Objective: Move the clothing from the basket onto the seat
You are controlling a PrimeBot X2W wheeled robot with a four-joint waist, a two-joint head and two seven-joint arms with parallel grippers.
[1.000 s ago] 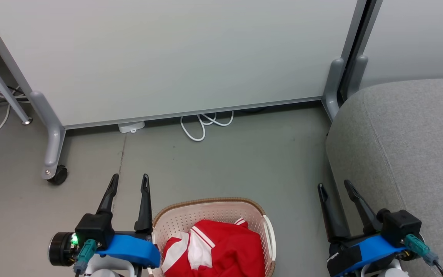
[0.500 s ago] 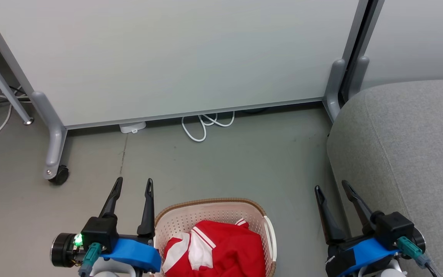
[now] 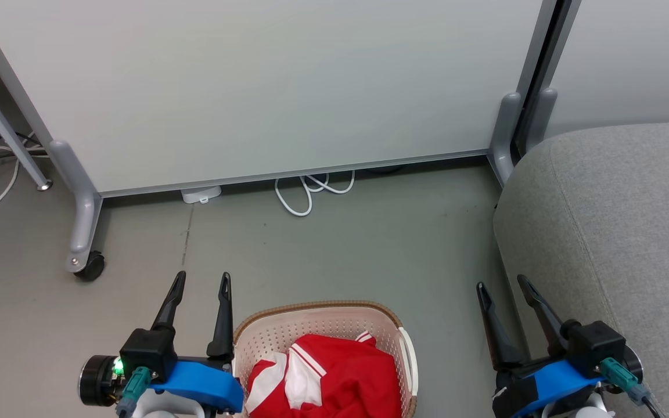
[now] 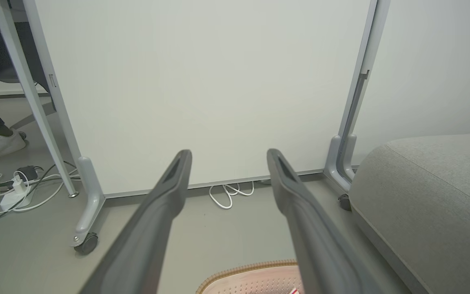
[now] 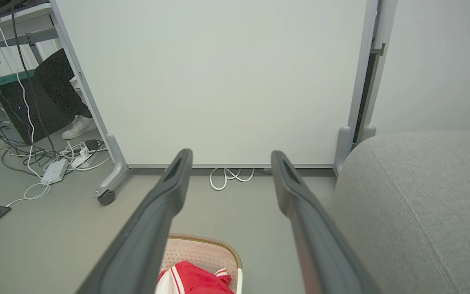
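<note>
- Over the last 1 s little changes: the head view shifts a touch, and both grippers sit slightly lower in it.
- The left gripper [image 3: 202, 274] and right gripper [image 3: 500, 281] have their fingers spread and hold nothing.
- The bright red-and-white soft fabric clothing [image 3: 334, 377] lies untouched in the oval cream perforated plastic basket [image 3: 311, 305].
- The large grey upholstered seat [image 3: 613, 220] is at the right.
- Judgement: the first grasp is not yet started.

bright, even, diffuse light everywhere. a thin soft shadow runs under the pale grey wheeled partition panel [image 3: 253, 87]. wrist views tilt its upright posts [image 4: 369, 41] outward.
</note>
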